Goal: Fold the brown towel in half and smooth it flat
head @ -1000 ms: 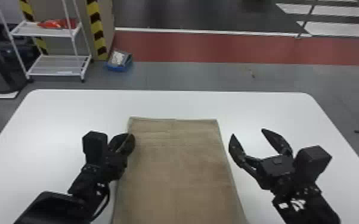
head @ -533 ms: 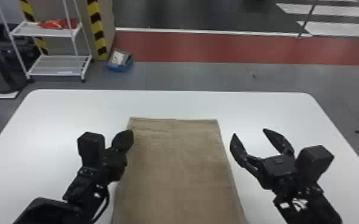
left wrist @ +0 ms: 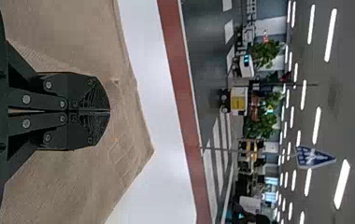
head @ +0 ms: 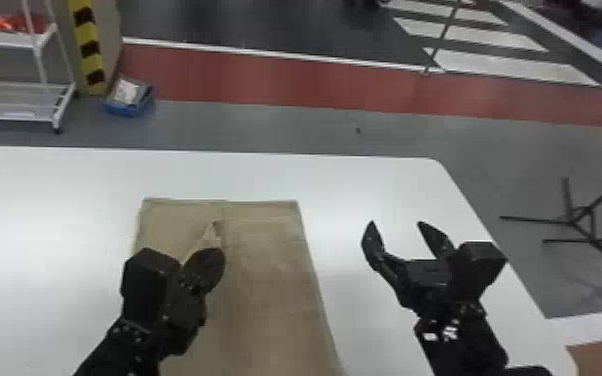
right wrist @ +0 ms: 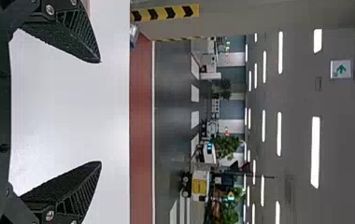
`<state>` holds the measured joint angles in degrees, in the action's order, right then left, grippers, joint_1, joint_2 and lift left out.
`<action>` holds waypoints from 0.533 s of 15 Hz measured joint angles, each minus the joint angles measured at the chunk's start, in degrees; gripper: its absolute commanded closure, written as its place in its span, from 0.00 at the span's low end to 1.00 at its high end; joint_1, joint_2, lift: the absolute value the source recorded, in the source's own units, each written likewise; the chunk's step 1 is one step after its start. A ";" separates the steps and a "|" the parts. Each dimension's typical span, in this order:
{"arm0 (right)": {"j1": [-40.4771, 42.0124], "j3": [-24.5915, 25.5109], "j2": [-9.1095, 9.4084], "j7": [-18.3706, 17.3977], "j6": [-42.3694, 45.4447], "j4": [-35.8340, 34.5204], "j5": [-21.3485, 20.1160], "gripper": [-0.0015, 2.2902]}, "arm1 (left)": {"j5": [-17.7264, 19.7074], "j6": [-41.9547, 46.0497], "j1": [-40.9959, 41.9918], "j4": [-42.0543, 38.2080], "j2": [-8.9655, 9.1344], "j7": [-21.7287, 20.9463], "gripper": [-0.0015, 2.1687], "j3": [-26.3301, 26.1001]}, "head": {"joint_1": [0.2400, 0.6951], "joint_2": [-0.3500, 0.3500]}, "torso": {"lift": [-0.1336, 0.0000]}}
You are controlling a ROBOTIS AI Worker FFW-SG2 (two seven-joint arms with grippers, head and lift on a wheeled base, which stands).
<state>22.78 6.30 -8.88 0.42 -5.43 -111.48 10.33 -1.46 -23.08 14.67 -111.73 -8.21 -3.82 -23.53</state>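
Clearly, the left tool (head: 215, 257) has its two fingers pressed together over the brown towel (head: 270, 280), which lies on the white tabletop (head: 65, 210); whether cloth is caught between the tips, I cannot tell. The left wrist view shows the fingers meeting along a straight seam, while the head view gives a small raised ridge in the cloth just beyond them. The right tool (head: 396, 227) is spread wide, with nothing in its grasp, to the right of the towel. White tabletop separates it from the towel's right edge, and more lies beyond the towel's far edge.
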 measured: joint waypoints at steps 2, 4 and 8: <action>-0.73 -0.22 -0.03 -0.50 0.02 1.15 0.80 0.05 | -1.99 -0.57 -0.96 2.89 0.36 0.27 0.19 -2.89 | 1.00 0.00 | 0.13; -1.14 -0.59 -0.13 -0.41 0.06 1.78 1.04 0.05 | -2.29 -0.61 -1.70 4.92 0.42 -0.47 0.07 -4.11 | 1.00 0.00 | 0.13; -1.67 -1.42 -0.16 -0.26 0.03 2.62 0.98 0.05 | -2.22 0.45 0.16 2.10 -0.16 0.10 0.06 -2.66 | 1.00 0.00 | 0.13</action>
<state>21.11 4.88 -9.04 0.17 -5.40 -108.86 11.31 -3.68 -22.63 14.83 -109.63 -8.36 -3.72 -26.19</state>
